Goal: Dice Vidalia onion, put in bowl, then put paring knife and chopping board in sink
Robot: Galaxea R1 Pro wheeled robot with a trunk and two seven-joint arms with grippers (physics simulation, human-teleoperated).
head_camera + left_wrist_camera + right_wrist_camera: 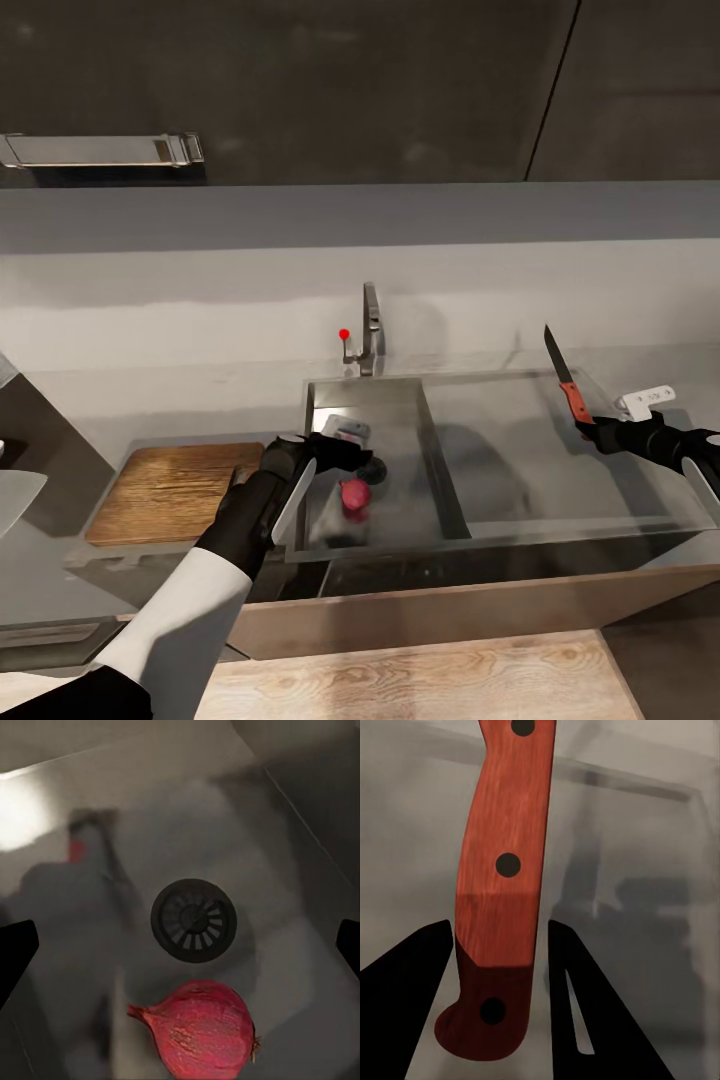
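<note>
The reddish-purple Vidalia onion [353, 497] [199, 1027] lies on the floor of the steel sink [400, 420], close to the round drain [193, 920]. My left gripper [368, 465] [180, 952] hangs open inside the basin just above the onion, its fingers [15, 952] spread wide and touching nothing. My right gripper [592, 430] [499, 945] is shut on the paring knife [566, 385] by its red-orange handle [502, 885], above the countertop [560, 470] right of the sink, blade pointing up and away. The brown chopping board [175, 490] lies flat on the counter left of the sink.
The chrome tap [370, 340] with its red dot stands behind the basin. A pale bowl-like shape [15, 495] shows at the left edge. Dark upper cabinets hang above; wood-plank floor [420, 685] lies below the counter front.
</note>
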